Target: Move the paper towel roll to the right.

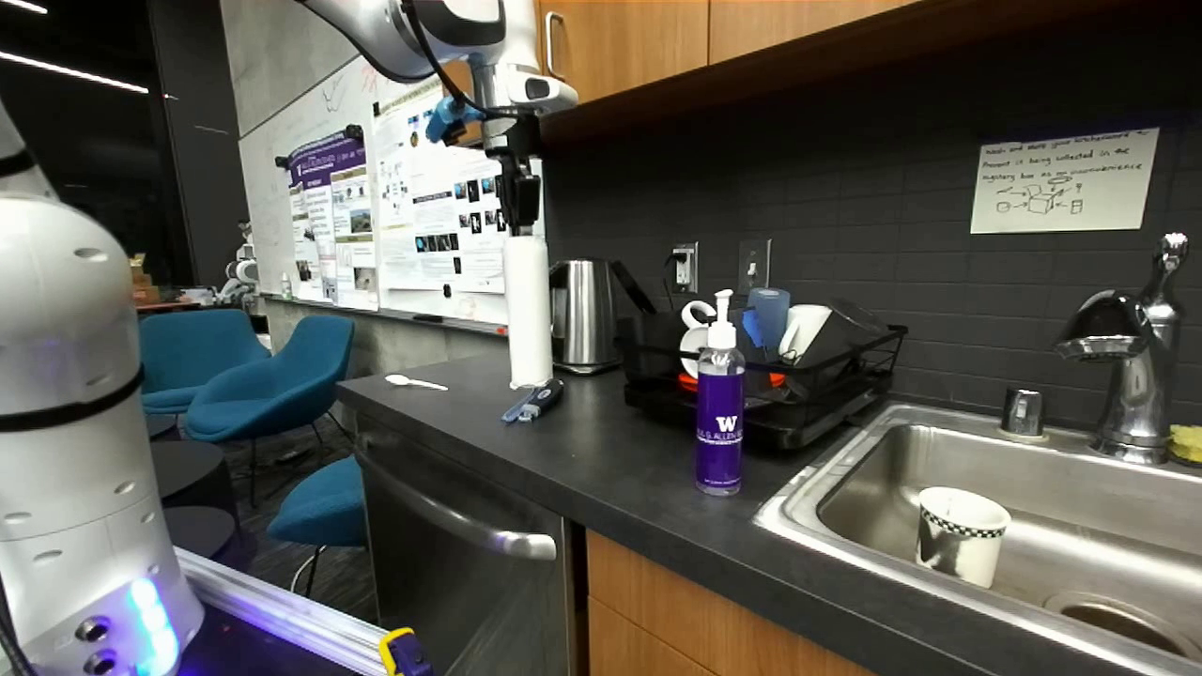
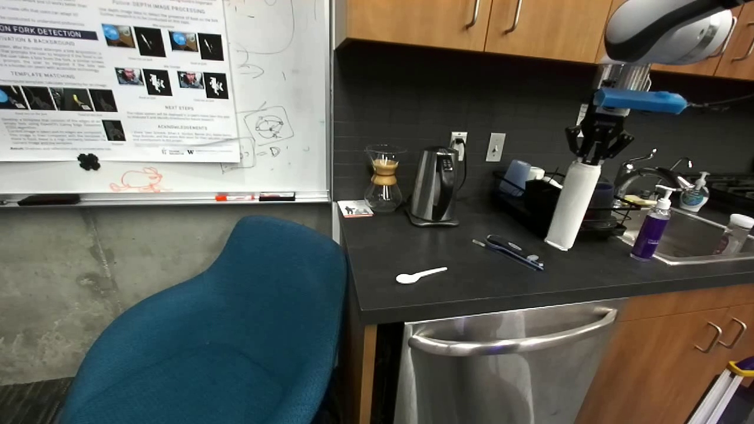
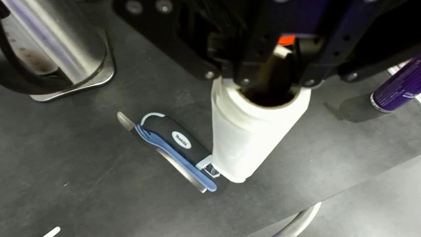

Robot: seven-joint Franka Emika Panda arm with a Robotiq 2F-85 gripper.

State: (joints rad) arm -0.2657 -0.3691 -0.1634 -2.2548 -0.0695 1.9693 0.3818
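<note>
The paper towel roll is a slim white cylinder over the dark counter. It shows in both exterior views (image 1: 529, 310) (image 2: 572, 206) and in the wrist view (image 3: 250, 138). It leans in an exterior view, its top towards the sink side. My gripper (image 1: 519, 231) (image 2: 591, 160) points down at the top of the roll, with its fingers close together at the rim. In the wrist view the fingers (image 3: 278, 82) meet the roll's open top, and the tips are hidden. The gripper is part open on the roll. Whether the roll's base touches the counter is unclear.
A Makita tool (image 3: 177, 138) and a blue fork (image 3: 174, 154) lie beside the roll's base. A steel kettle (image 2: 433, 185) stands behind. A dish rack (image 1: 798, 413), purple bottle (image 1: 719, 432) and sink (image 1: 798, 498) are on the right. A white spoon (image 2: 419, 275) lies left.
</note>
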